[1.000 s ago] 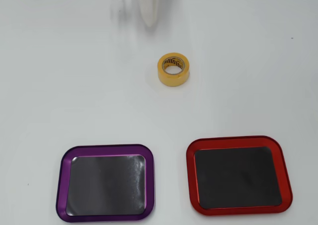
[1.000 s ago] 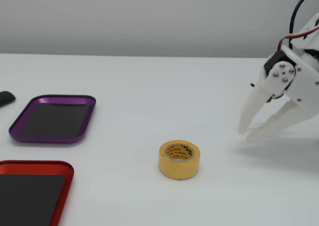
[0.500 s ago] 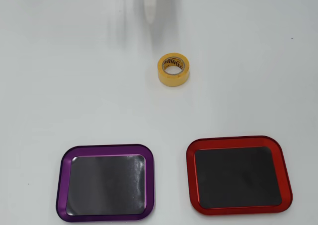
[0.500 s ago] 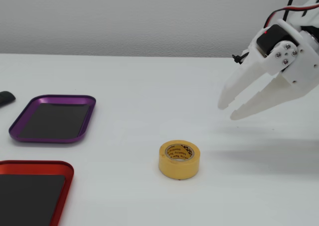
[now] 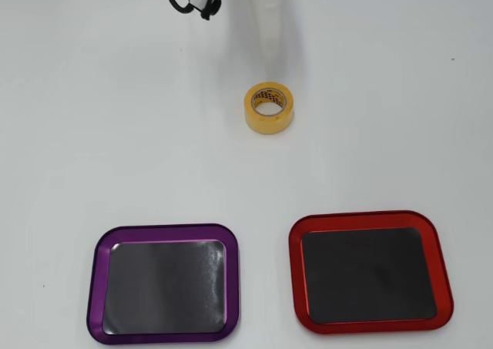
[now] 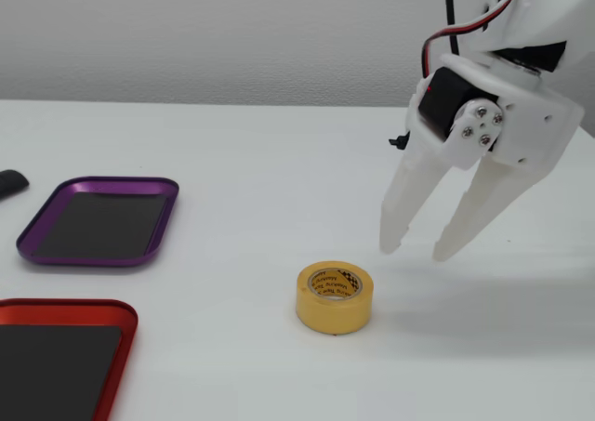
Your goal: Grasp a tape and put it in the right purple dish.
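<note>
A small roll, this tape [image 6: 335, 296]: stiff, light, hollow through the middle, standing flat on the white table [image 6: 232, 161] with the core facing up. Probably easy to carry, though the smooth yellow outer wrap looks a little slippery, so a glancing pinch could slide off or skate the roll across the table. Best hold, as a judgement: one finger down inside the core and the other against the outer wall, clamping that wall between them; or both fingers straddling the full width, pressed on opposite sides, if the spread allows.

Gripper [image 6: 416, 251] parted, two white fingers [image 6: 405, 207] splayed with clear space between them, holding nothing. Tips pointing down, hanging in the air above the table.

In the fixed view, tape below the fingertips and off to their left, near but apart, not yet between them. In the overhead view, gripper [image 5: 271, 56] reaching down from the top edge, tape [image 5: 269, 108] just past the tips.

Purple dish [image 6: 99, 221] well apart from the fingers, far beyond the tape on its other side; red-rimmed tray [image 6: 58, 356] next to it, equally far. Both empty inside.
</note>
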Action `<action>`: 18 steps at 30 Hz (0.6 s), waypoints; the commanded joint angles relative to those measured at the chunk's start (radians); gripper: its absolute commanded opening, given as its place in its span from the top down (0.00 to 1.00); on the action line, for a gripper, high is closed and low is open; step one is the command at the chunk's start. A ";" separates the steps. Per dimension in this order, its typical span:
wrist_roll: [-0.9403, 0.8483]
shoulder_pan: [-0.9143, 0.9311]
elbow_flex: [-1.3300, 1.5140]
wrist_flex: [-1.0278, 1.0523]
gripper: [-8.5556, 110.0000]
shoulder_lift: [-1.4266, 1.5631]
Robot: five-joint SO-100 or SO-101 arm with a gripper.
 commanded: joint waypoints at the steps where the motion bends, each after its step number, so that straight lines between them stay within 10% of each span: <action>1: -0.009 -0.006 -0.055 -0.055 0.82 -0.061; 18: -0.012 0.005 -0.044 -0.236 0.77 -0.288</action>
